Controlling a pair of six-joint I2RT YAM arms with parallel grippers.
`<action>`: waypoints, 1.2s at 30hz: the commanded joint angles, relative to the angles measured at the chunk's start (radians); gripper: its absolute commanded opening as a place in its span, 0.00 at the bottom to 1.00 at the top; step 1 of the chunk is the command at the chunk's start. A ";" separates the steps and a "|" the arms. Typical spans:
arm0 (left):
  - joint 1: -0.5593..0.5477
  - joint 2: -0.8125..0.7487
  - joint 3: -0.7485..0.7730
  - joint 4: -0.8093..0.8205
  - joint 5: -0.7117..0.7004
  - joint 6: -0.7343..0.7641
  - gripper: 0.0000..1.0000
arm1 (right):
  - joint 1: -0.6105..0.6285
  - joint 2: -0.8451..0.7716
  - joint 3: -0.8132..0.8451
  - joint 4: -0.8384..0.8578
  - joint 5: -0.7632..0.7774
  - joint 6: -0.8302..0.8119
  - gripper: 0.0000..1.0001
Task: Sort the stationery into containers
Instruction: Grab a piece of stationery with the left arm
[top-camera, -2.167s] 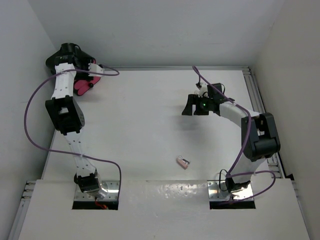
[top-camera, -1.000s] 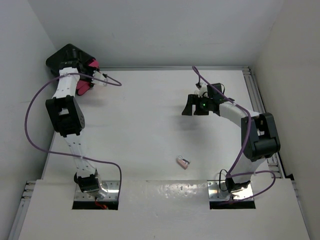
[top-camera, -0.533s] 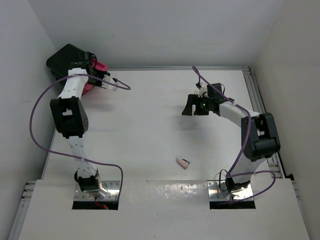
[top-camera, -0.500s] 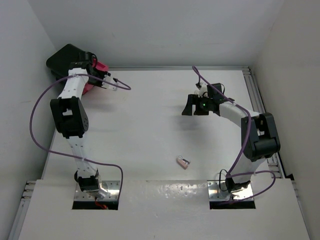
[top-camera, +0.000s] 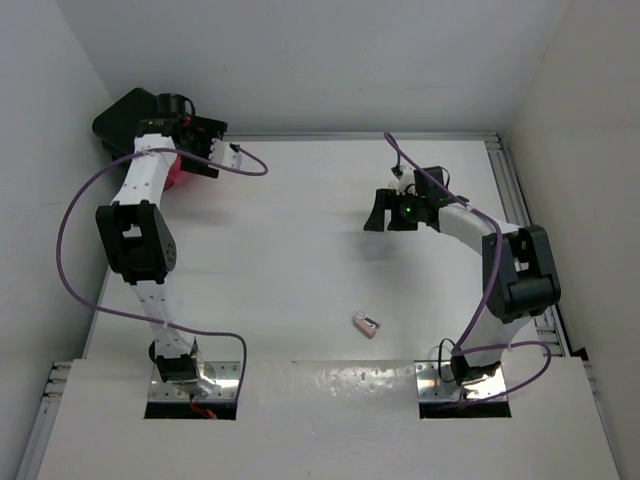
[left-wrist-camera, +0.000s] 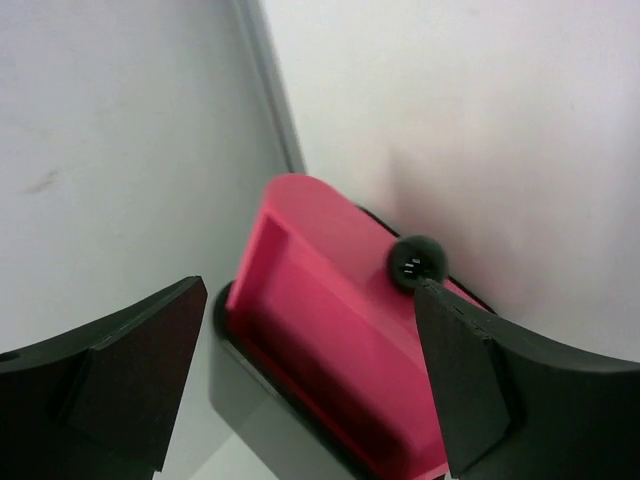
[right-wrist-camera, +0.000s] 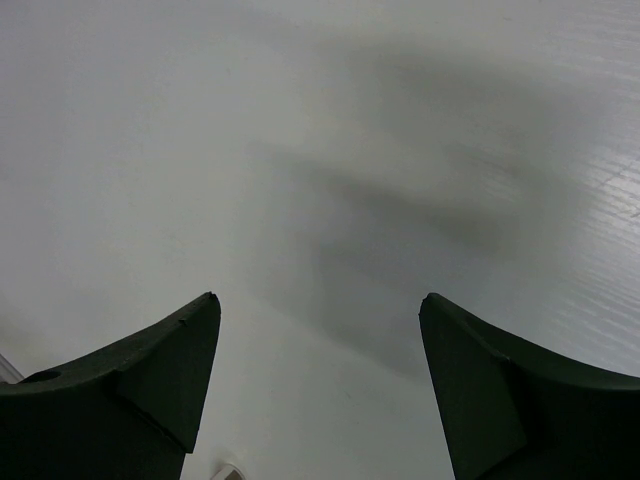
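Table (top-camera: 300, 260), white, walled on three sides: one glossy black cabinet (top-camera: 125, 115) in the far left corner, with a pink drawer (top-camera: 176, 176) showing at its near side under the left arm (top-camera: 135, 235). The left gripper (top-camera: 200, 155) sits just beside the drawer, its jaws wide open. One small pinkish eraser block (top-camera: 367, 324) lies alone near the middle front, well apart from both grippers. Right gripper (top-camera: 388, 218) is over bare table at right centre, fingers apart, and purple cables (top-camera: 70, 220) loop along each arm.
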 joint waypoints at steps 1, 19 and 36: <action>-0.038 -0.112 0.002 0.081 0.103 -0.134 0.91 | -0.011 -0.050 0.020 -0.014 -0.014 -0.038 0.79; -0.703 -0.367 -0.422 -0.139 0.359 -0.679 0.79 | -0.376 -0.305 -0.096 -0.220 -0.080 -0.126 0.79; -1.012 -0.112 -0.569 0.137 0.341 -0.756 0.76 | -0.491 -0.428 -0.144 -0.335 -0.146 -0.199 0.79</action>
